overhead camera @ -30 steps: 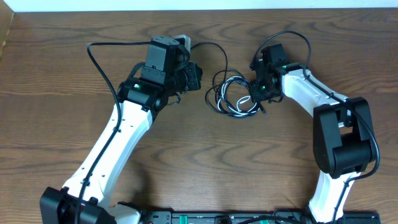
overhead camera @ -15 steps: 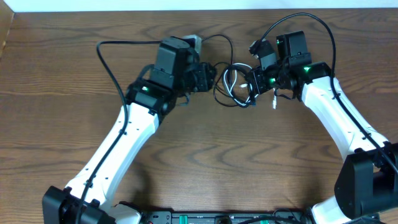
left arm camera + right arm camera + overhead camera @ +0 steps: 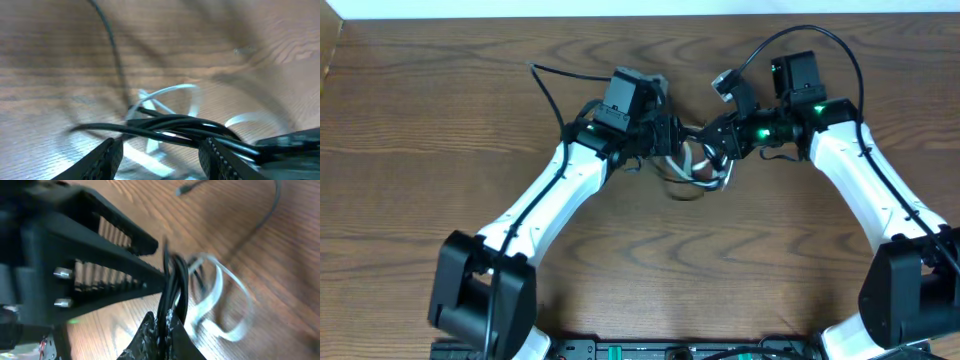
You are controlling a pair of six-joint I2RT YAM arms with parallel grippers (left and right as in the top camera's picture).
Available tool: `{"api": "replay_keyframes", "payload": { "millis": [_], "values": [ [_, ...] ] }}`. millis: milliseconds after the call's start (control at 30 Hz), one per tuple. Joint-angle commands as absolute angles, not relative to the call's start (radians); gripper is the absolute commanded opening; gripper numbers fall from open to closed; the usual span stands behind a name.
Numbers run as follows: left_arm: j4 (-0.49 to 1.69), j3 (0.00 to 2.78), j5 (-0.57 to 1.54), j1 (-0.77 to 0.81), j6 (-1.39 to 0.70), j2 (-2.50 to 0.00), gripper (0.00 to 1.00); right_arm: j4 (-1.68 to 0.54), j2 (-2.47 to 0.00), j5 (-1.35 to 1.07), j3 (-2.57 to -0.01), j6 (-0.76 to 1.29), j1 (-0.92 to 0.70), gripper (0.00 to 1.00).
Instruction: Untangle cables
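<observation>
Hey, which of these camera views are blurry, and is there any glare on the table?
Overhead view: sharp, evenly lit, no glare on the table. Left wrist view: smeared throughout, wood grain streaked, white cable and black cable soft-edged across the left claw. Right wrist view: also blurred, the white cable's loop ghosted, the black cable soft where it meets the right claw.

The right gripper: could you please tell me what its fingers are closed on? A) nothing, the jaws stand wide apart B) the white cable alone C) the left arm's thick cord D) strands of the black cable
D: in the right wrist view the right gripper has its fingertips shut on strands of the black cable, while the white cable loops free beside them.
</observation>
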State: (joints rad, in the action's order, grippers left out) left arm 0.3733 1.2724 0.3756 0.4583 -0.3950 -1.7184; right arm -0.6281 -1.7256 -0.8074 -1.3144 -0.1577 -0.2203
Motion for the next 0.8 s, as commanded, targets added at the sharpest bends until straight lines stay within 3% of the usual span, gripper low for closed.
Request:
{"api": "replay_keyframes", "payload": {
  "millis": [0,533,667,733,767],
  "values": [
    [0.373,1.282,0.402,0.456,-0.372,-1.763,0.54,-0.625,-1.722,-0.920,-1.321,-0.178,-0.221,0.01],
    [0.331,1.280,0.346,0.456,-0.371,-1.807,0.54,-0.616,-1.722,-1.010,-1.322,-0.135,-0.180,0.01],
    [0.332,1.280,0.347,0.456,-0.371,-1.807,0.55,-0.640,-1.722,-0.683,-1.322,0.054,-0.124,0.01],
    [0.335,1.280,0.347,0.456,-0.371,-1.807,0.54,-0.654,-1.724,-0.554,-1.321,0.059,-0.121,0.07],
    [0.339,1.280,0.347,0.456,-0.371,-1.807,0.54,-0.664,-1.726,-0.492,-1.321,0.058,-0.123,0.15]
  ]
}}
